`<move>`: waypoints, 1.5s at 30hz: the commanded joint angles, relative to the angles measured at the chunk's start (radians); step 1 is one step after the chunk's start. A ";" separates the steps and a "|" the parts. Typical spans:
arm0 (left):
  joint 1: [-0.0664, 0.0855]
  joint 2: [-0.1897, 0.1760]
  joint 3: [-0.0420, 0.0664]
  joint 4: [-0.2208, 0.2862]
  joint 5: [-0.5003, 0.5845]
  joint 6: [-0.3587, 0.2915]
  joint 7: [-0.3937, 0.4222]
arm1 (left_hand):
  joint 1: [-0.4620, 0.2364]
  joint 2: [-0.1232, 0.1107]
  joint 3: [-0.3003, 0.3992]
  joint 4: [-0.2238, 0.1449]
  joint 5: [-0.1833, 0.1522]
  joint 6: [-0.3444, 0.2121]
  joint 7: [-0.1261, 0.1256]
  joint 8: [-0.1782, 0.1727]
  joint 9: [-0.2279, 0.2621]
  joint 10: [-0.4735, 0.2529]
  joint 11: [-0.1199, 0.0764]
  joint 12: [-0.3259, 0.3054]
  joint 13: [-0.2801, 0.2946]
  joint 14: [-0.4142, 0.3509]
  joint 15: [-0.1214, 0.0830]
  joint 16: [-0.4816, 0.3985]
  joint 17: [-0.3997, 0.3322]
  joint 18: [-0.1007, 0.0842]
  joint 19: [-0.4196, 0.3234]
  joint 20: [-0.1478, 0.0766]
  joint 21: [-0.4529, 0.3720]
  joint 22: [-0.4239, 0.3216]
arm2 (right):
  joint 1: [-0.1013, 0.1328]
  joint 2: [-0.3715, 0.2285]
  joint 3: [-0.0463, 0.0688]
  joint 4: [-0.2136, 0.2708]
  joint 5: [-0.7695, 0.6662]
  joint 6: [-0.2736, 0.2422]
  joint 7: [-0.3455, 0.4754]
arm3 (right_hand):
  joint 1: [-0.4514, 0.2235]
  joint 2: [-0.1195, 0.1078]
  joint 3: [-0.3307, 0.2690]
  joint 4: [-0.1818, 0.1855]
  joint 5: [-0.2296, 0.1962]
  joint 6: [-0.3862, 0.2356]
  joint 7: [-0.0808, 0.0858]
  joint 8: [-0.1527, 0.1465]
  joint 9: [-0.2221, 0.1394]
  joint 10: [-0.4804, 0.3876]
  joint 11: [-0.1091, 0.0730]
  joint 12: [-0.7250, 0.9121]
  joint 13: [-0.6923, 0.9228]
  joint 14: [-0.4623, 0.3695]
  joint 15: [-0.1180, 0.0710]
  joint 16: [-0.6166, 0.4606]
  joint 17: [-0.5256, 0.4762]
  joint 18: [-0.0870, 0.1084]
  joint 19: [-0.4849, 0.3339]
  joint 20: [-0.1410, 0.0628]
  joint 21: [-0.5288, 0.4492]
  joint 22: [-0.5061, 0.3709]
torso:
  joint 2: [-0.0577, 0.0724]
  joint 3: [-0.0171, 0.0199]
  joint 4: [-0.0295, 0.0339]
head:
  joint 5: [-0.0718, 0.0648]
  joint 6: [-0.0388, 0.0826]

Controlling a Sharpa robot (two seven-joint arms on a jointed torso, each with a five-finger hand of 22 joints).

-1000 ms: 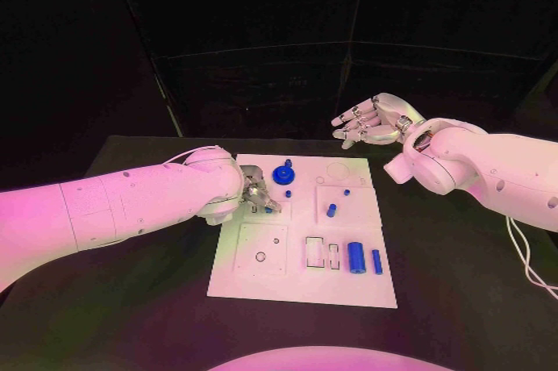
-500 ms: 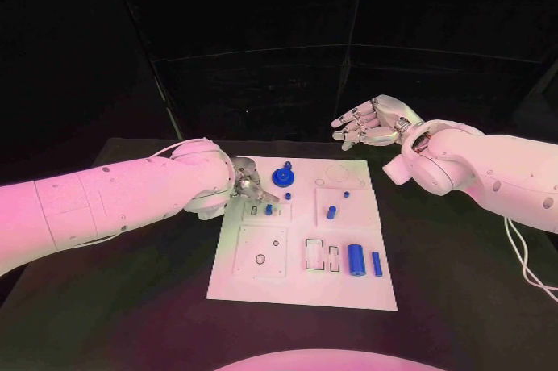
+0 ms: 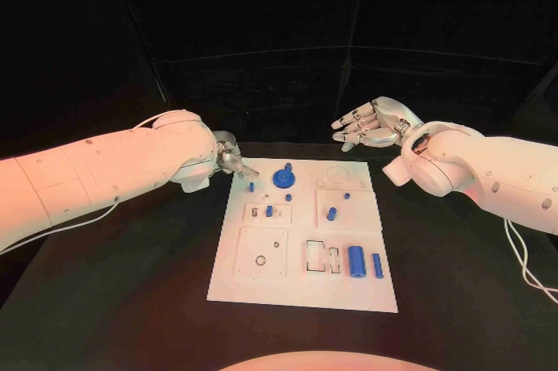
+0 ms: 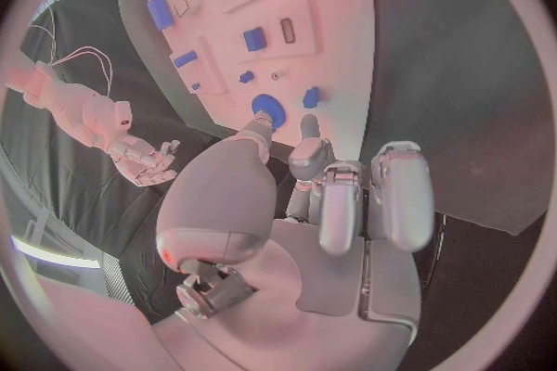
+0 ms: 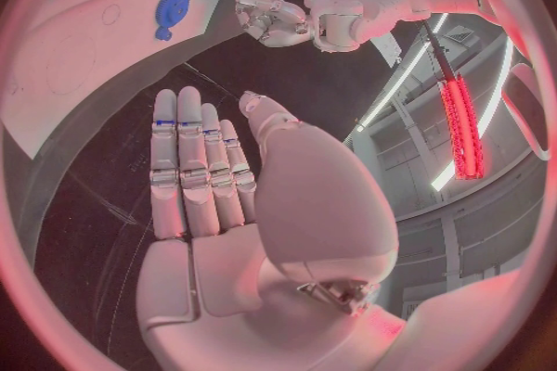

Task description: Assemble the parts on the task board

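Above task board far edge: both robot hands empty, left curled, right spread.

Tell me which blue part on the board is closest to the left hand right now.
The small blue peg at the task board's far left corner, just below the left hand. It is slimmer than the round blue gear-like part beside it, which sits further right.

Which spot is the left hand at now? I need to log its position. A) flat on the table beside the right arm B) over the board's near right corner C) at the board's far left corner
C: the left hand sits at the far left corner of the board, holding nothing.
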 commanded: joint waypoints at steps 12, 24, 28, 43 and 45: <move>0.000 0.114 0.000 -0.213 0.007 0.150 0.021 | 0.028 0.014 -0.036 0.006 -0.004 0.002 0.009 -0.030 -0.037 -0.006 0.009 -0.004 -0.004 0.105 0.012 0.006 0.263 -0.005 0.021 0.012 -0.003 0.014 | 0.002 0.006 0.001 0.003 0.002 0.006 0.006 | -0.008 0.000 0.001 0.007 0.004 -0.009 0.003 -0.003 -0.001 -0.004 0.003 -0.005 -0.002 -0.002 0.003 -0.007 -0.002 0.003 0.004 0.005 -0.007 -0.002 | 0.008 -0.0016 -0.0051 | 0.003 -0.003; -0.013 0.158 -0.001 -0.255 0.011 0.165 0.037 | 0.018 0.033 -0.078 0.033 -0.005 0.019 0.009 -0.041 -0.061 -0.005 0.010 -0.001 -0.002 0.105 0.013 0.006 0.263 -0.006 0.023 0.014 0.001 0.020 | 0.002 0.014 0.001 0.000 0.002 0.009 0.006 | -0.008 0.000 0.001 0.007 0.004 -0.009 0.003 -0.003 -0.001 -0.004 0.003 -0.005 -0.002 -0.002 0.003 -0.007 -0.002 0.003 0.004 0.005 -0.007 -0.002 | 0.011 -0.0014 -0.0075 | 0.004 -0.008; -0.017 0.166 -0.002 -0.266 0.012 0.177 0.036 | 0.029 0.035 -0.084 0.029 -0.005 0.024 0.008 -0.041 -0.065 -0.004 0.009 0.001 -0.001 0.105 0.013 0.006 0.263 -0.006 0.023 0.014 0.001 0.021 | 0.002 0.016 0.001 -0.001 0.002 0.009 0.006 | -0.008 0.000 0.001 0.007 0.004 -0.009 0.003 -0.003 -0.001 -0.004 0.003 -0.005 -0.002 -0.002 0.003 -0.007 -0.002 0.003 0.004 0.005 -0.007 -0.002 | 0.010 -0.0010 -0.0071 | 0.003 -0.009; -0.026 0.178 -0.004 -0.284 0.012 0.207 0.030 | 0.065 0.049 -0.096 0.014 -0.005 0.035 0.007 -0.043 -0.077 -0.004 0.008 0.002 -0.001 0.105 0.012 0.006 0.263 -0.006 0.024 0.014 0.003 0.025 | 0.002 0.018 0.001 -0.002 0.002 0.010 0.007 | -0.008 0.001 0.001 0.007 0.005 -0.009 0.003 -0.003 -0.001 -0.005 0.003 -0.006 -0.003 -0.003 0.003 -0.007 -0.002 0.003 0.004 0.006 -0.009 -0.003 | 0.009 -0.0007 -0.0066 | 0.003 -0.010; -0.027 0.179 -0.004 -0.285 0.012 0.208 0.030 | 0.070 0.051 -0.097 0.012 -0.004 0.037 0.006 -0.043 -0.078 -0.004 0.008 0.002 -0.001 0.105 0.012 0.006 0.263 -0.007 0.024 0.014 0.004 0.026 | 0.002 0.018 0.001 -0.003 0.002 0.010 0.007 | -0.008 0.001 0.001 0.007 0.005 -0.009 0.003 -0.003 -0.001 -0.005 0.003 -0.006 -0.003 -0.003 0.003 -0.007 -0.002 0.003 0.004 0.006 -0.009 -0.003 | 0.009 -0.0007 -0.0068 | 0.004 -0.010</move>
